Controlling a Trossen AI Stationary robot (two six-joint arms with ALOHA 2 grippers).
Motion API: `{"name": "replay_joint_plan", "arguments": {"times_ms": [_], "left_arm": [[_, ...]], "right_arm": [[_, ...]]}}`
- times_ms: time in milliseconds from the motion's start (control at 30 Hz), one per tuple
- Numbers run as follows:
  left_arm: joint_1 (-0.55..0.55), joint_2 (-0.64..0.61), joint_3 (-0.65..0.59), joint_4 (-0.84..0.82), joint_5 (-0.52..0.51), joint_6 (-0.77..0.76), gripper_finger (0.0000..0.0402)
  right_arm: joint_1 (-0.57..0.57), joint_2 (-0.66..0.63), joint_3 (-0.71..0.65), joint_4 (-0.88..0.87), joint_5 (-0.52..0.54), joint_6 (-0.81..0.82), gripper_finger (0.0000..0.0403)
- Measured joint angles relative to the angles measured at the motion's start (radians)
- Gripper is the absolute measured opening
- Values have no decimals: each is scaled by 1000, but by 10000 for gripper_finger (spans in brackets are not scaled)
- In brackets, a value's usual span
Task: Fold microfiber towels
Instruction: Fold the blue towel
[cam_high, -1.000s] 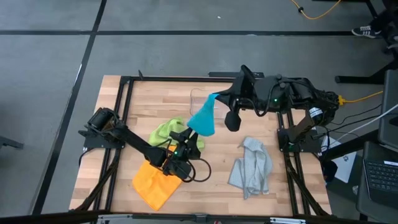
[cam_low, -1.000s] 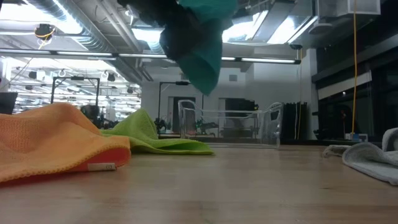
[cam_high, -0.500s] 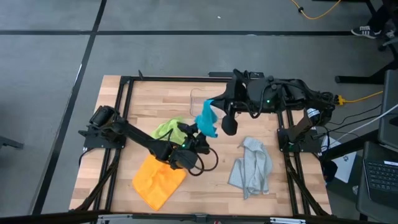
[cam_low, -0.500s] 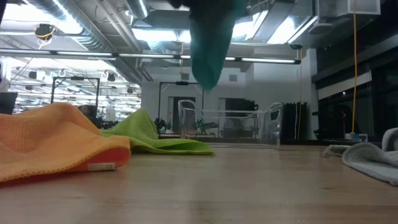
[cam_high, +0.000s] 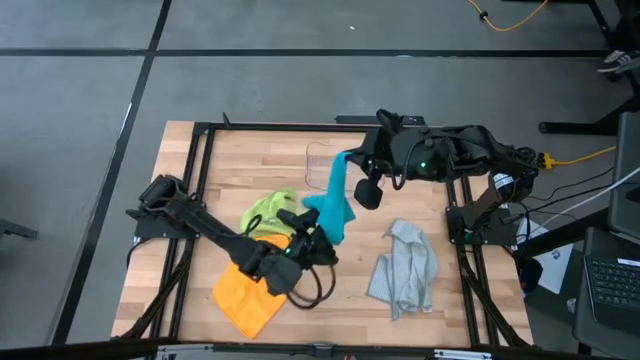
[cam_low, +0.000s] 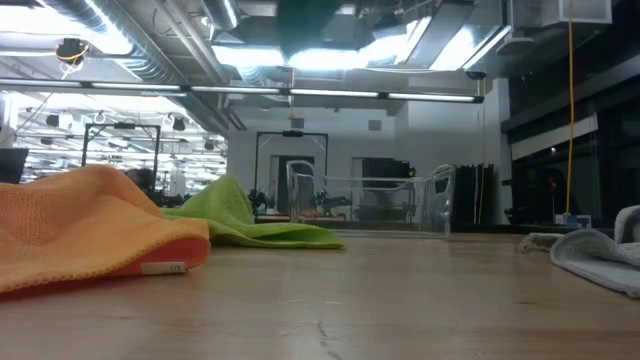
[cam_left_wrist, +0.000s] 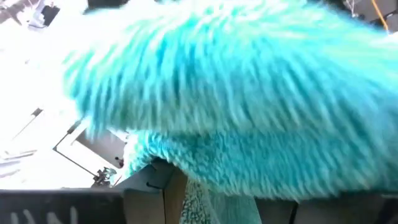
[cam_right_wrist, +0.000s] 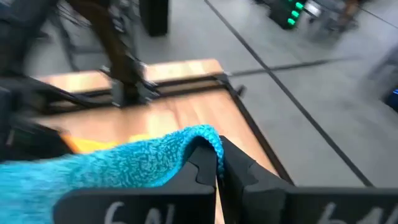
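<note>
A teal towel (cam_high: 335, 195) hangs in the air over the middle of the table, between my two grippers. My right gripper (cam_high: 347, 160) is shut on its upper end, above the clear bin. My left gripper (cam_high: 318, 222) is at its lower end, where the teal pile fills the left wrist view (cam_left_wrist: 236, 93). The lime towel (cam_high: 265, 212) and the orange towel (cam_high: 250, 295) lie crumpled on the table's left half. The pale grey towel (cam_high: 405, 270) lies crumpled on the right. My left gripper has the teal towel's lower end (cam_left_wrist: 208, 196) between its two fingers, coming at it about level from the table's near left. The cloth drapes over the fingertips and hides the contact. That end is lifted clear of the table. My right gripper pinches the towel's upper edge (cam_right_wrist: 202, 140) between its two shut fingers, slanting down from the table's right side. The cloth curls over one finger (cam_right_wrist: 199, 171) and runs down from there toward my left gripper, clear of the table.
A clear plastic bin (cam_high: 320, 165) stands at the far middle of the table, under the right gripper, and shows beyond the lime towel in the low view (cam_low: 370, 205). A black frame (cam_high: 200, 200) runs around the tabletop. Bare wood lies along the near edge.
My left gripper has risen from above the orange towel and moved toward the table's right, up to the teal towel's lower end. That end, which hung free in the low view, has been raised out of it. The towel now runs as a narrow strip between both grippers.
</note>
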Motion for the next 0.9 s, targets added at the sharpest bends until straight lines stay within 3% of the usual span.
{"name": "replay_joint_plan", "arguments": {"times_ms": [333, 900], "left_arm": [[-112, 0, 67, -1, -2, 29, 151], [-88, 0, 68, -39, -2, 31, 151]], "right_arm": [[-1, 0, -99, -267, 48, 199, 0], [20, 0, -240, -347, -202, 272, 0]]}}
